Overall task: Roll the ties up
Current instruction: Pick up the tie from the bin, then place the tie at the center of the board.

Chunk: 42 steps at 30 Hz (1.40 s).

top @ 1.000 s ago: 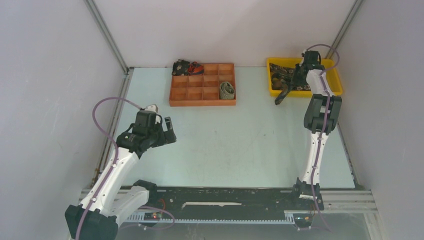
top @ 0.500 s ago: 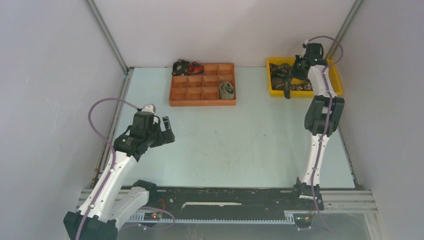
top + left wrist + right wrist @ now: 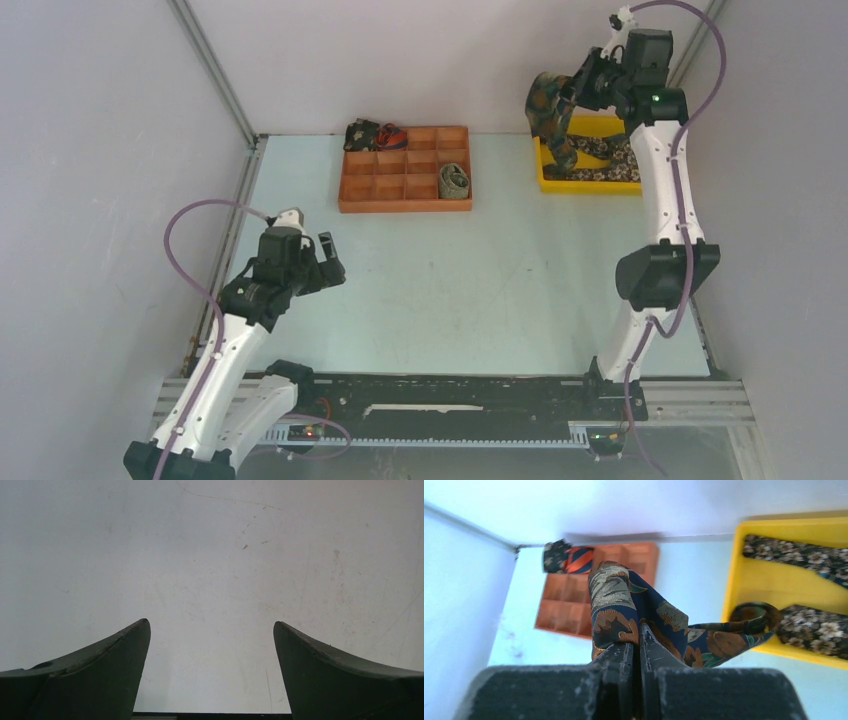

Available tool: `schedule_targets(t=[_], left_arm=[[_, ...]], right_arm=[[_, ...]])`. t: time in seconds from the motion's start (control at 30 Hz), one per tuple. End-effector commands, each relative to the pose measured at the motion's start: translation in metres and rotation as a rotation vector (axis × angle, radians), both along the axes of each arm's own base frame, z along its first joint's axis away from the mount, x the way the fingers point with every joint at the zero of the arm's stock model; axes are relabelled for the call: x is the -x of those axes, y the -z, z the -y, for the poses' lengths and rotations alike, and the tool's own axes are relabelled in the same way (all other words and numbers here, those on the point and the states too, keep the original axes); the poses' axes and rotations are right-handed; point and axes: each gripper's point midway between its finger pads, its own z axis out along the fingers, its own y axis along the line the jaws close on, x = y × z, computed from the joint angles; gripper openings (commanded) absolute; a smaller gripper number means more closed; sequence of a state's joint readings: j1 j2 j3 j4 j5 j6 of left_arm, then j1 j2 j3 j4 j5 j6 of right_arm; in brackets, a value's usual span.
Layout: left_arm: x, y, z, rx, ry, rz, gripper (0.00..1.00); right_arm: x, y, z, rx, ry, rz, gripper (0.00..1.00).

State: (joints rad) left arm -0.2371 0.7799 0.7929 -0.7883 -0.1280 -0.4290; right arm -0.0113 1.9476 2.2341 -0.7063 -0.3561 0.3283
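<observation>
My right gripper [image 3: 583, 92] is raised high above the yellow bin [image 3: 548, 178] at the back right and is shut on a dark blue tie with brown and green patterns [image 3: 548, 112]. In the right wrist view the gripper [image 3: 639, 630] pinches this tie [image 3: 616, 600], which hangs down with its lower end still in the bin [image 3: 759, 580]. A dark floral tie [image 3: 804, 555] lies in the bin. My left gripper [image 3: 330, 262] is open and empty over the bare table at the left, as the left wrist view [image 3: 211, 630] shows.
An orange compartment tray [image 3: 372, 188] stands at the back middle. It holds a rolled olive tie [image 3: 454, 181] at its right and rolled dark and red-striped ties [image 3: 375, 135] at its back left corner. White walls enclose the table on three sides.
My right arm has risen from the yellow bin, lifting the blue patterned tie up out of it. My left arm has shifted slightly.
</observation>
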Motion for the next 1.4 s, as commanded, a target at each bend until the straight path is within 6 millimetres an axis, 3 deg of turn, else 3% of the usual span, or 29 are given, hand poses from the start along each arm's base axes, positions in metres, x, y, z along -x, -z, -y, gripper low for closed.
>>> schedule_targets(t=[0.0,0.17,0.33,0.53,0.63,0.77,1.0,1.2,1.3,1.37], left_arm=[[-0.004,-0.011,0.001,0.021,-0.004,0.042,1.00],[-0.004,-0.017,0.002,0.043,0.002,0.072,1.00],[-0.004,-0.024,-0.001,0.052,-0.007,0.105,1.00],[-0.002,-0.030,0.000,0.062,0.002,0.136,1.00],[-0.001,-0.035,0.003,0.073,0.017,0.159,0.99],[0.000,-0.042,0.007,0.092,0.042,0.199,0.97],[0.003,-0.049,0.016,0.123,0.097,0.226,0.94],[0.003,-0.050,0.018,0.131,0.106,0.233,0.91],[0.003,-0.050,0.018,0.131,0.105,0.234,0.91],[0.003,-0.050,0.017,0.128,0.101,0.239,0.91]], right_arm=[[0.065,-0.044,-0.050,-0.045,-0.127,0.001,0.00],[0.125,-0.064,-0.102,-0.037,-0.239,0.022,0.00],[0.192,-0.099,-0.152,-0.089,-0.432,0.084,0.00],[0.256,-0.129,-0.175,-0.181,-0.565,0.114,0.00],[0.294,-0.133,-0.184,-0.233,-0.693,0.075,0.00],[0.335,-0.135,-0.180,-0.258,-0.808,0.046,0.00],[0.393,-0.132,-0.168,-0.316,-1.005,0.002,0.00],[0.436,-0.160,-0.164,-0.419,-1.229,0.045,0.00],[0.433,-0.170,-0.170,-0.471,-1.293,0.040,0.00],[0.414,-0.159,-0.183,-0.485,-1.284,-0.005,0.00]])
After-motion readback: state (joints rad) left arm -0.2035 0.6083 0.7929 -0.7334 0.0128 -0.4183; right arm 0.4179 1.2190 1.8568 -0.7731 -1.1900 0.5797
